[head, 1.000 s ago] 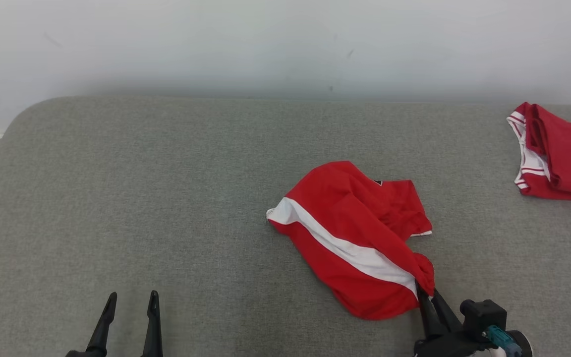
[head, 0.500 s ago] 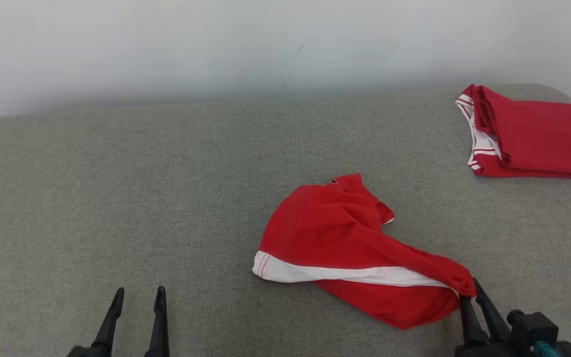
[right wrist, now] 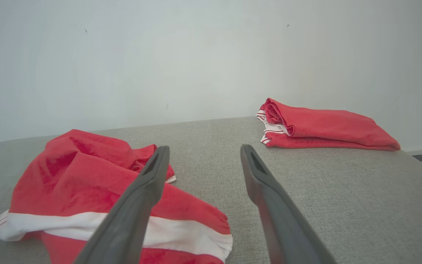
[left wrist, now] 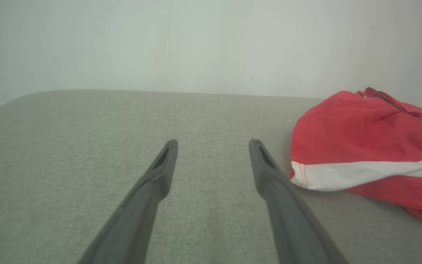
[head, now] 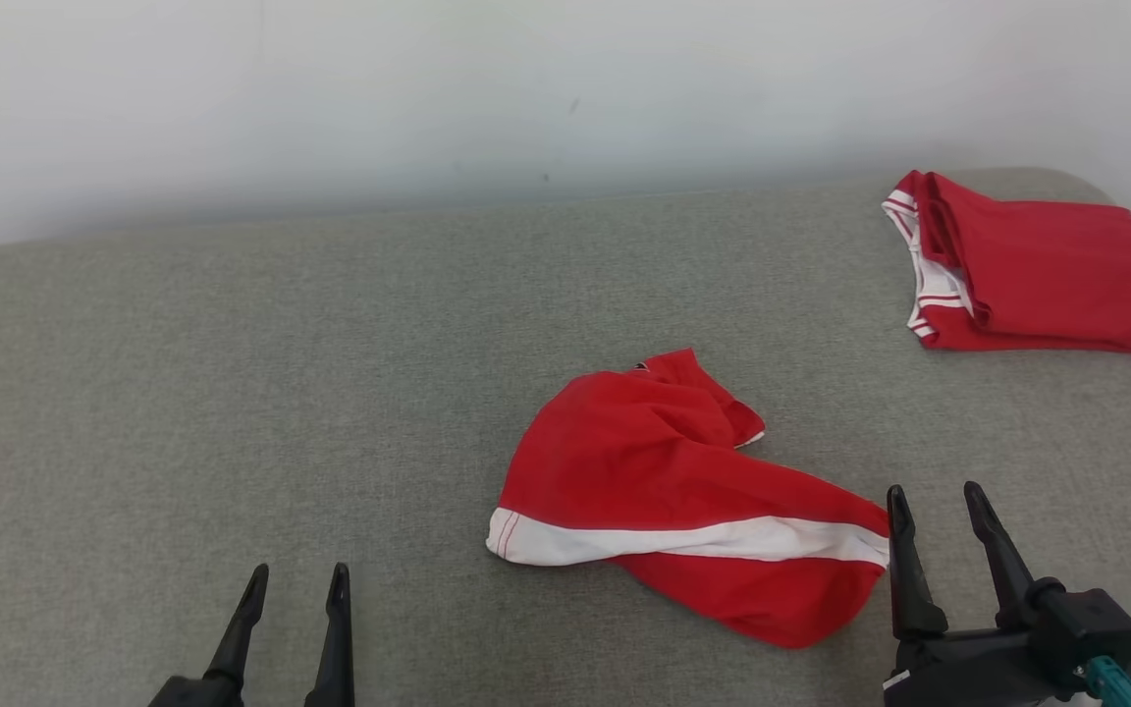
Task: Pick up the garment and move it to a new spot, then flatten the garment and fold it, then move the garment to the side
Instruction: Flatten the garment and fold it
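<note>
right tool (head: 932, 490) released, wide | garment (head: 664, 481) just left of it | left tool (head: 297, 571) wide

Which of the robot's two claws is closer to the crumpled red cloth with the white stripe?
Right. The right gripper stands open just beside the striped end of the crumpled garment, not gripping it. The left gripper is open too, well off to its other side.

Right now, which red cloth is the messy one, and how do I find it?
Look at the grey surface in front of the white wall. Near its middle, beside the open right gripper, lies the crumpled garment. The folded garment in the far right corner is a neat stack, but this one is rumpled, with one wide white band across the red.
</note>
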